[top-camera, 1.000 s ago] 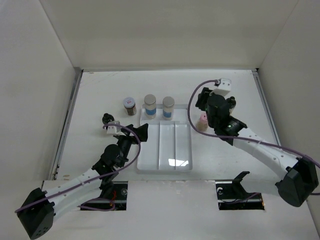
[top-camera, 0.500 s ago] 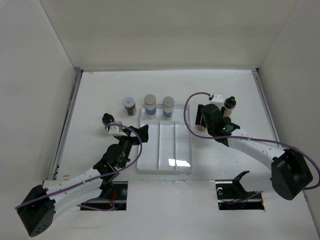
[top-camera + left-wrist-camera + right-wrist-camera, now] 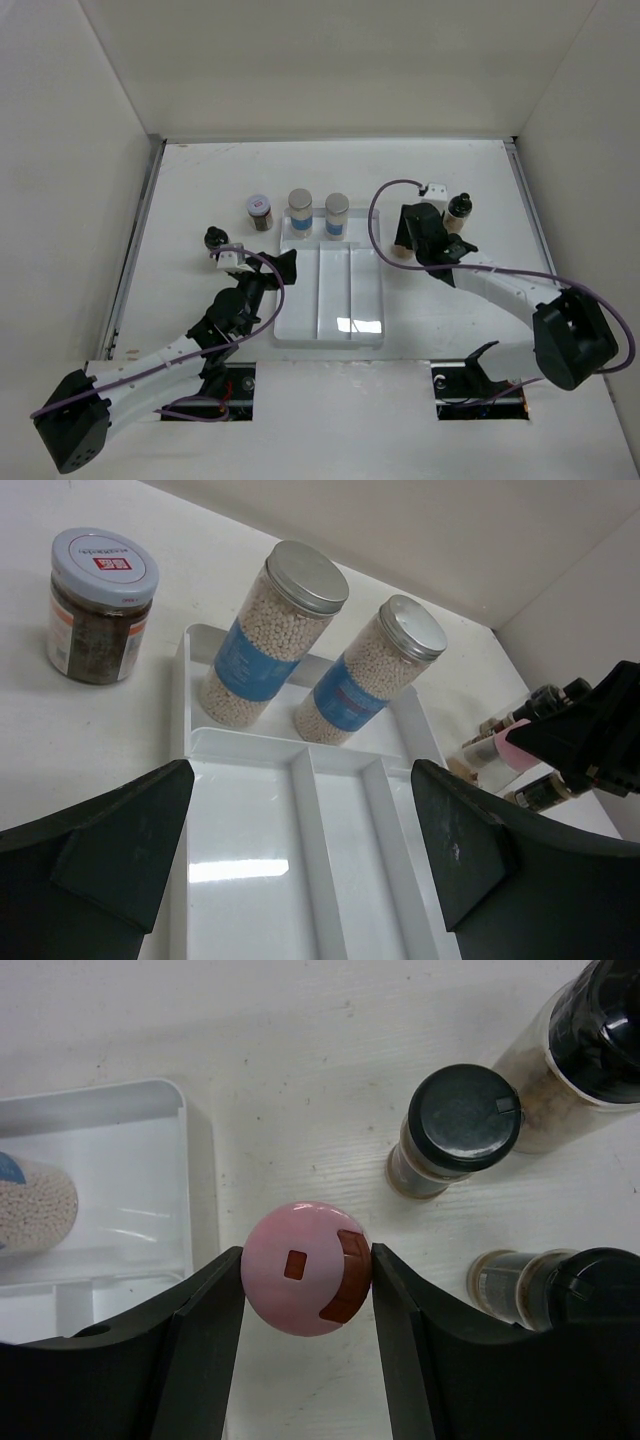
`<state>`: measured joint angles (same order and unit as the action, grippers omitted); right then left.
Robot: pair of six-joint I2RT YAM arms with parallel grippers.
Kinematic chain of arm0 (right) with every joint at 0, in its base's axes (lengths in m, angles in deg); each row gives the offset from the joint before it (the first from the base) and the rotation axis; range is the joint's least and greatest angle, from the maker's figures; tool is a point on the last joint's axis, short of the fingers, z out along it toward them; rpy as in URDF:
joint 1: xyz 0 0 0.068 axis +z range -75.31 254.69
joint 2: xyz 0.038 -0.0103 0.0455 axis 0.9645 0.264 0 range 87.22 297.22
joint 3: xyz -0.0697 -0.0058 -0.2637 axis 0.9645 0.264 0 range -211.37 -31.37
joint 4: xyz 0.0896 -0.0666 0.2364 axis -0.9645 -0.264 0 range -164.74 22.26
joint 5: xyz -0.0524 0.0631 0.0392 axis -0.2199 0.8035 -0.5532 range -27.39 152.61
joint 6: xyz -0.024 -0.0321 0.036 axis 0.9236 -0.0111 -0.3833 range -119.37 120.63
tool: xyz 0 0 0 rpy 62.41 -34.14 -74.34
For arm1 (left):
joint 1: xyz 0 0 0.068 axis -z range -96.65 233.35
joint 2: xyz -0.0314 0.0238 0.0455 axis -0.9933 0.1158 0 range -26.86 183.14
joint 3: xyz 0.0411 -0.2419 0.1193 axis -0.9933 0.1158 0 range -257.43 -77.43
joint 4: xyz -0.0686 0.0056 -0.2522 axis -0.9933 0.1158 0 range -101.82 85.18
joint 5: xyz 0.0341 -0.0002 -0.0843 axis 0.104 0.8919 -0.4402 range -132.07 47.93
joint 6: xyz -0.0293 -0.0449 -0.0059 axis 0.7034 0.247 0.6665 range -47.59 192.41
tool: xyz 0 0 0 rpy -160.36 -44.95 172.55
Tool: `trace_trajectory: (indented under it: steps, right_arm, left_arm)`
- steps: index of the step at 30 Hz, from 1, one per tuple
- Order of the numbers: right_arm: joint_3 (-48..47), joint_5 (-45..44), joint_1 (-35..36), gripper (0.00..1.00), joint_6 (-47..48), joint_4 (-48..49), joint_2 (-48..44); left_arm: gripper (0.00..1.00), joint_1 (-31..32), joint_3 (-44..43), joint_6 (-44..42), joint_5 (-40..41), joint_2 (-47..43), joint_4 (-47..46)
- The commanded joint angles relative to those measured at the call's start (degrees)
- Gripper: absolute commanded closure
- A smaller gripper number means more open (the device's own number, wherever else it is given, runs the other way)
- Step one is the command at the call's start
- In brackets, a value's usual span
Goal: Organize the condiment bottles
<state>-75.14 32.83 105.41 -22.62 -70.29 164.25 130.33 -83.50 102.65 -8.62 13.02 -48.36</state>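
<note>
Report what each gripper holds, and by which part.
Right gripper holds the pink-capped bottle, jaws pinching opposite sides of its cap. Left gripper holds nothing; its jaws stand open.

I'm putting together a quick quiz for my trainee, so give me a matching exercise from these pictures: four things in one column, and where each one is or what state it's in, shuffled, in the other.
Column one
1. pink-capped bottle
2. grey-lidded jars
3. brown jar
4. left gripper

Column two
A. standing in the far compartment of the tray
B. on the table, left of the tray
C. between the fingers of the right gripper
D. open, holding nothing

Pairs: 1-C, 2-A, 3-B, 4-D
</note>
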Motion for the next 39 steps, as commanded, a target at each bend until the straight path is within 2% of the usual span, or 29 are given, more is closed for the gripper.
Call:
trace_trajectory:
  steps: [1, 4, 8, 16, 24, 26, 29, 32, 35, 39]
  right_arm:
    - [-2.81, -0.71, 0.95, 0.49, 0.74, 4.12, -3.72]
    - [-4.30, -1.07, 4.73, 0.49, 3.11, 6.49, -6.80]
    - [-8.43, -1.42, 9.48, 0.49, 3.73, 7.64, -5.06]
    - [-15.11, -0.19, 9.93, 0.49, 3.65, 12.21, 7.94]
    - [-18.28, -2.74, 9.31, 0.47, 4.08, 11.86, 16.30]
    - [-18.37, -3.09, 9.49, 0.42, 4.43, 11.69, 17.44]
    - [-17.76, -3.44, 9.58, 0.29, 3.91, 12.21, 17.63]
    - [-16.53, -4.58, 9.58, 0.16, 3.91, 12.74, 15.26]
    - [-14.69, -4.06, 9.31, 0.10, 3.65, 12.39, 10.52]
    - [-9.95, -4.23, 9.66, 0.06, 4.35, 12.56, 2.62]
  left_arm:
    - [0.08, 0.52, -1.23, -0.18, 0.29, -1.03, -1.52]
    - [0.08, 0.00, -1.14, -0.18, 0.47, -0.07, -2.14]
    - [0.08, 0.52, -1.49, -0.18, 0.47, 0.64, -2.14]
    - [0.09, -1.41, -1.05, -0.18, 1.26, -0.59, -0.73]
    - [0.09, -2.91, -5.44, 0.17, 5.48, 0.90, 8.48]
    - [0.09, -2.38, -8.33, 0.35, 6.79, 0.90, 12.43]
    - [0.08, -2.12, -13.25, 0.43, 11.10, 0.47, 18.49]
    - [0.08, -3.34, -20.63, -0.09, 11.72, 1.95, 25.09]
    - [0.08, -7.64, -30.03, -0.88, 9.36, 7.48, 32.29]
    - [0.12, -15.80, -37.17, -0.27, 0.67, 15.21, 35.74]
